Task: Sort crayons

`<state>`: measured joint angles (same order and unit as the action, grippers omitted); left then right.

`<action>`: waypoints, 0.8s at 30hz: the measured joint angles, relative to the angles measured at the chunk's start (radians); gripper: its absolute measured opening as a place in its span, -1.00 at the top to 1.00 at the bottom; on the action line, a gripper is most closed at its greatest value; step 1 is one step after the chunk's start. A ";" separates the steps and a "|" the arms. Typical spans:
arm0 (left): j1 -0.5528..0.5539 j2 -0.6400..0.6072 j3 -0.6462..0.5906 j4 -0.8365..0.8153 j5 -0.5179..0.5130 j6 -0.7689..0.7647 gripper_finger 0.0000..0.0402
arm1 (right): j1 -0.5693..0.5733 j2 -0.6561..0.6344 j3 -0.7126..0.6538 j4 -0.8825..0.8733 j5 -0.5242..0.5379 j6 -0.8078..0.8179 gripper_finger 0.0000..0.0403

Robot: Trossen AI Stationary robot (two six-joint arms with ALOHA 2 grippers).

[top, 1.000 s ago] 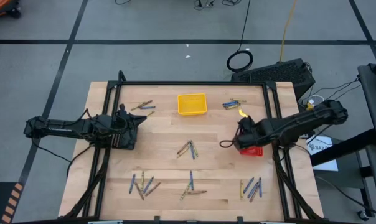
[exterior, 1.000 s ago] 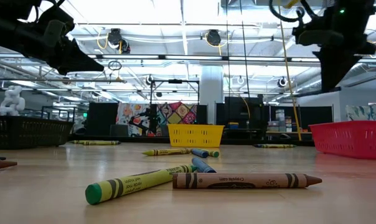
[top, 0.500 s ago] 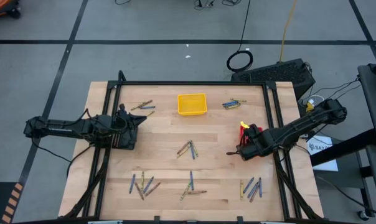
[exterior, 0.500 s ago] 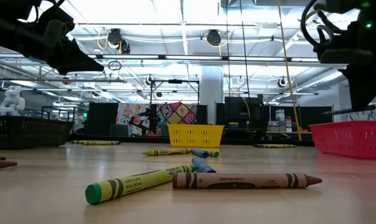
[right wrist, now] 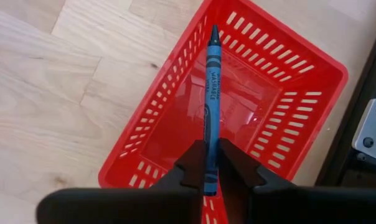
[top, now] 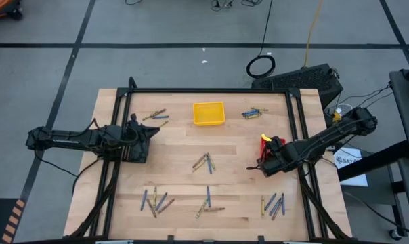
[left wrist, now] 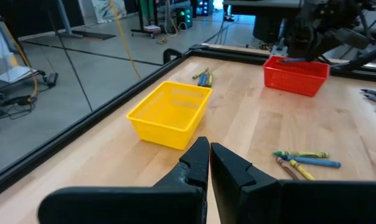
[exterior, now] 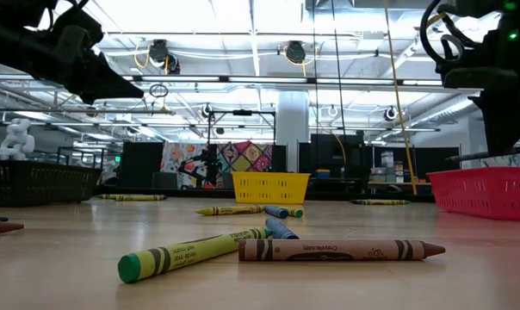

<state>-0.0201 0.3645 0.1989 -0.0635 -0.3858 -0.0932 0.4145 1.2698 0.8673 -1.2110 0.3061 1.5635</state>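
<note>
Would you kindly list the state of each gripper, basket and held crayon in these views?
right gripper: shut on the blue crayon, above the red basket
blue crayon: gripped, about level over the basket
red basket: upright, nothing lying inside
yellow basket: upright, empty
left gripper: shut, holding nothing

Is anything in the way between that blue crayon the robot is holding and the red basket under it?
Nothing visible. The right gripper holds the blue crayon directly over the red basket, whose inside looks empty.
</note>
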 joint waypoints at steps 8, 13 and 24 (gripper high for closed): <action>0.000 0.000 0.000 0.000 0.003 -0.002 0.90 | 0.000 0.000 0.000 -0.001 -0.023 -0.001 0.88; 0.000 0.000 0.000 0.000 0.004 -0.004 0.90 | 0.000 0.000 0.000 -0.002 -0.023 -0.003 0.88; 0.000 0.000 0.000 -0.065 0.017 -0.004 0.90 | 0.000 0.000 0.000 0.032 -0.023 -0.012 0.82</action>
<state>-0.0204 0.3645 0.1989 -0.1288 -0.3687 -0.0975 0.4145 1.2701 0.8673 -1.1793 0.2829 1.5517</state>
